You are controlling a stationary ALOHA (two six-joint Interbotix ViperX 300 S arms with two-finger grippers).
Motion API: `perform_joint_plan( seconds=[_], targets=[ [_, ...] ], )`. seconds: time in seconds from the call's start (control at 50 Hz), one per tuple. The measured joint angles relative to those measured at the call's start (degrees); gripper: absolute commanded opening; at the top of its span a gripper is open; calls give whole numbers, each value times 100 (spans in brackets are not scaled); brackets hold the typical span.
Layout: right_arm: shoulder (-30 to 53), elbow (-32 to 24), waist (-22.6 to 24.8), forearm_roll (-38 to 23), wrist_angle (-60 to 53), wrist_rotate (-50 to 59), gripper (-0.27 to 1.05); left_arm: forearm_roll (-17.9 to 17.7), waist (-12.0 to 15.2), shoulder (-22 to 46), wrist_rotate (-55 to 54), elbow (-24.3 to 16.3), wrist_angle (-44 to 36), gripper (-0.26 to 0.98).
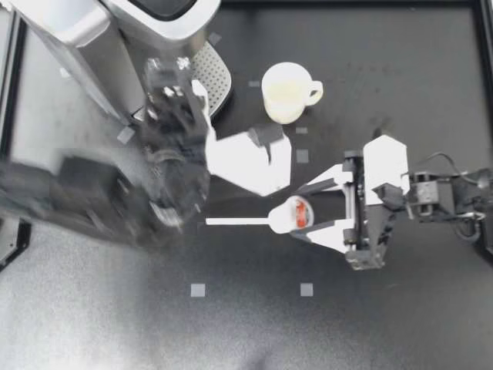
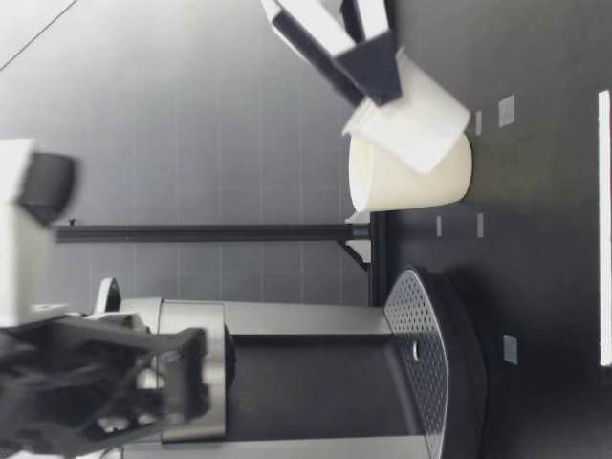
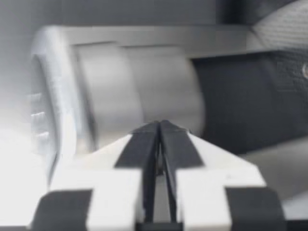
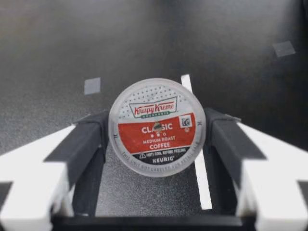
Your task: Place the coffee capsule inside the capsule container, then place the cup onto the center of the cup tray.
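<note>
Pinching coffee capsule (image 1: 299,213) by its sides in right gripper (image 1: 301,214) fingers, away from coffee machine (image 1: 81,37), ready for loading; left gripper (image 1: 266,140) fingers pressed together, empty, beside machine.

R gripper (image 1: 296,212): white plastic fingers (image 4: 269,163), black pads (image 4: 82,144) on the inner faces, black frame behind, thin black cable (image 1: 443,154) looping off the wrist. L gripper (image 1: 268,146): same white fingers w/ black pads; arm behind is black, blurred.
</note>
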Motion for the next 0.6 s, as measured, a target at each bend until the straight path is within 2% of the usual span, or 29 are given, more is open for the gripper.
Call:
perform_joint_plan(
  seconds=[0.08, 0.32, 0.6],
  targets=[
    [-53, 35, 0, 0, -18, 0, 58, 431, -35, 79, -272, 229, 105, 11],
    [-70, 70, 0, 0, -26, 9, 58, 1274, -35, 149, -976, 905, 158, 11],
    [-70, 70, 0, 0, -26, 18, 58, 1819, 0, 141, -1072, 1292, 141, 11]
  ],
)
